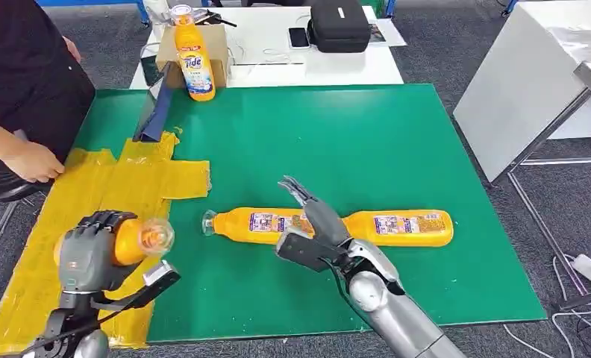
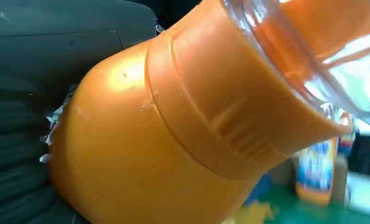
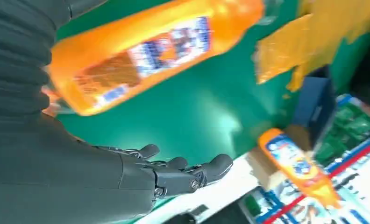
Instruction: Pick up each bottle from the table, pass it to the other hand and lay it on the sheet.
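Note:
My left hand [image 1: 91, 257] grips an orange bottle [image 1: 139, 239] with a clear cap, held above the near part of the yellow sheet [image 1: 139, 175]; up close the bottle [image 2: 174, 130] hides the fingers. Two more orange bottles lie end to end on the green mat [image 1: 397, 134]: one [image 1: 255, 221] with its cap pointing left, the other [image 1: 408, 227] to its right. My right hand [image 1: 315, 224] hovers over where they meet, its fingers [image 3: 183, 172] stretched out and holding nothing, beside the lying bottle [image 3: 145, 51]. A fourth bottle [image 1: 194, 56] stands upright at the mat's far edge.
A person sits at the left with a hand [image 1: 31, 160] resting on the sheet's far left part. A blue stand [image 1: 154, 112] leans at the sheet's far end. Behind the mat are a cardboard box [image 1: 219, 41], a phone [image 1: 298, 37] and a black case [image 1: 339, 24]. A white table [image 1: 524, 82] stands at the right.

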You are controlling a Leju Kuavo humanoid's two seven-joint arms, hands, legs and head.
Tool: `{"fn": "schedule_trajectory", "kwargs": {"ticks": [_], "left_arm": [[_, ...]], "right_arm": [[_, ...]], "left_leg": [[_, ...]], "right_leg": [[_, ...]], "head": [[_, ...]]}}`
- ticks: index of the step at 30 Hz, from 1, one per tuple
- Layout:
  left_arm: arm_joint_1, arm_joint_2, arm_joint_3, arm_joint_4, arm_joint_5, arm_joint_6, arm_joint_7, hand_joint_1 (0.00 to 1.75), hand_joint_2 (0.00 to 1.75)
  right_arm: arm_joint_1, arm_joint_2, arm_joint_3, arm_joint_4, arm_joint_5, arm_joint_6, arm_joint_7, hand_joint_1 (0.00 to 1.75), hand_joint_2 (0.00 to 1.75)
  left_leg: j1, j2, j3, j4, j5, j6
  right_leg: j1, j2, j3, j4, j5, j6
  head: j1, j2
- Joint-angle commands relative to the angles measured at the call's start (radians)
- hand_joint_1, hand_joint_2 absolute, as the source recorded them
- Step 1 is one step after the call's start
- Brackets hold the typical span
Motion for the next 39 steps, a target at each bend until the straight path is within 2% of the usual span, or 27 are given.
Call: {"fn": "schedule_trajectory", "kwargs": {"ticks": [1,12,14,15,16,18,20,21,22,23,24,26,30,34,37,38,39], "left_arm": [[-0.144,0.059,-0.121,0.367,-0.056,-0.050,0.087,1.75,1.75],[-0.307,0.164,-0.191,0.683,-0.064,-0.173,0.092,1.75,1.75],[-0.347,0.225,-0.236,0.750,-0.026,-0.249,0.022,1.75,1.75],[-0.358,0.243,-0.248,0.772,-0.003,-0.248,0.002,0.00,1.75],[-0.369,0.283,-0.288,0.784,0.045,-0.293,-0.083,0.00,0.00],[-0.377,0.331,-0.313,0.789,0.120,-0.330,-0.155,0.00,0.00],[-0.375,0.344,-0.318,0.780,0.144,-0.339,-0.173,0.00,0.00],[-0.372,0.367,-0.347,0.756,0.240,-0.407,-0.259,0.00,0.00],[-0.371,0.393,-0.371,0.727,0.273,-0.426,-0.254,0.00,0.00],[-0.369,0.413,-0.390,0.708,0.389,-0.506,-0.339,0.00,0.00],[-0.363,0.466,-0.408,0.648,0.466,-0.550,-0.367,0.00,0.00],[-0.357,0.480,-0.398,0.601,0.569,-0.603,-0.409,0.00,0.00],[-0.344,0.453,-0.368,0.524,0.746,-0.683,-0.484,0.00,0.00],[-0.343,0.445,-0.366,0.521,0.758,-0.687,-0.483,0.00,0.00],[-0.330,0.373,-0.310,0.505,0.887,-0.730,-0.570,0.00,0.00],[-0.319,0.335,-0.299,0.463,0.995,-0.764,-0.570,0.00,0.00],[-0.322,0.317,-0.299,0.472,0.983,-0.761,-0.570,0.00,0.00]], "right_arm": [[-0.073,-0.020,-0.002,0.070,0.009,0.045,0.029,0.00,1.75],[-0.250,0.064,0.056,0.323,0.003,0.087,0.060,0.00,1.75],[-0.331,0.098,0.086,0.426,0.005,0.113,0.077,0.00,1.75],[-0.359,0.116,0.093,0.469,0.001,0.114,0.076,0.00,1.75],[-0.391,0.131,0.107,0.516,-0.007,0.141,0.076,0.00,1.75],[-0.433,0.155,0.131,0.582,-0.011,0.162,0.074,0.00,1.75],[-0.446,0.163,0.138,0.604,-0.012,0.167,0.075,0.00,1.75],[-0.472,0.178,0.165,0.652,-0.009,0.189,0.073,0.00,1.75],[-0.484,0.187,0.177,0.679,-0.016,0.183,0.065,0.00,1.75],[-0.504,0.195,0.204,0.707,-0.012,0.208,0.065,0.00,1.75],[-0.525,0.211,0.229,0.740,-0.010,0.217,0.070,0.00,1.75],[-0.543,0.226,0.255,0.771,-0.009,0.240,0.078,0.00,1.75],[-0.573,0.254,0.317,0.833,0.000,0.302,0.097,0.00,1.75],[-0.574,0.254,0.323,0.838,0.001,0.306,0.097,0.00,1.75],[-0.588,0.259,0.385,0.874,0.026,0.369,0.117,0.00,1.75],[-0.584,0.261,0.433,0.890,0.055,0.385,0.120,0.00,1.75],[-0.577,0.262,0.438,0.896,0.055,0.375,0.117,0.00,1.75]], "left_leg": [[-0.001,0.000,0.004,-0.002,0.000,-0.001],[0.000,0.003,0.005,-0.002,0.002,-0.003],[0.000,0.002,0.005,-0.002,0.002,-0.003],[0.000,0.003,0.004,-0.001,0.003,-0.004],[0.000,0.004,0.004,-0.001,0.003,-0.004],[0.000,0.004,0.004,-0.001,0.004,-0.005],[0.000,0.007,0.006,-0.001,0.005,-0.006],[0.000,0.005,0.006,-0.001,0.005,-0.006],[0.001,0.005,0.007,-0.002,0.006,-0.006],[0.000,0.004,0.006,-0.001,0.006,-0.007],[0.001,0.006,0.006,-0.001,0.006,-0.008],[0.001,0.005,0.006,0.000,0.006,-0.008],[0.000,0.002,0.006,0.000,0.009,-0.010],[0.002,0.000,0.004,0.000,0.010,-0.011],[0.001,0.000,0.004,-0.001,0.010,-0.011],[0.001,-0.001,0.004,-0.001,0.010,-0.011],[0.001,-0.002,0.004,-0.001,0.011,-0.010]], "right_leg": [[-0.001,0.002,0.003,-0.001,0.000,-0.002],[0.000,0.005,0.001,0.004,0.001,-0.003],[0.000,0.004,0.001,0.005,0.000,-0.002],[0.000,0.006,0.000,0.006,0.001,-0.003],[0.000,0.006,-0.001,0.006,0.001,-0.003],[0.000,0.006,-0.001,0.007,0.002,-0.005],[0.000,0.009,-0.001,0.009,0.003,-0.006],[0.000,0.007,0.000,0.009,0.002,-0.006],[0.000,0.008,0.000,0.009,0.003,-0.007],[0.000,0.006,0.000,0.010,0.002,-0.006],[0.000,0.009,-0.002,0.011,0.003,-0.007],[0.000,0.008,-0.002,0.013,0.002,-0.007],[0.000,0.004,-0.002,0.014,0.001,-0.007],[0.001,0.001,-0.003,0.014,0.002,-0.008],[0.000,0.002,-0.003,0.014,0.003,-0.010],[0.000,0.001,-0.003,0.014,0.003,-0.009],[0.000,0.001,-0.002,0.013,0.003,-0.010]], "head": [[0.000,0.000],[0.000,0.000],[-0.001,0.000],[0.000,0.000],[0.000,0.000],[0.000,0.000],[0.000,0.000],[0.000,0.000],[0.000,0.000],[-0.001,0.000],[0.000,0.000],[0.000,0.000],[-0.001,0.000],[0.000,0.000],[0.000,0.000],[0.000,0.000],[0.000,0.000]]}}
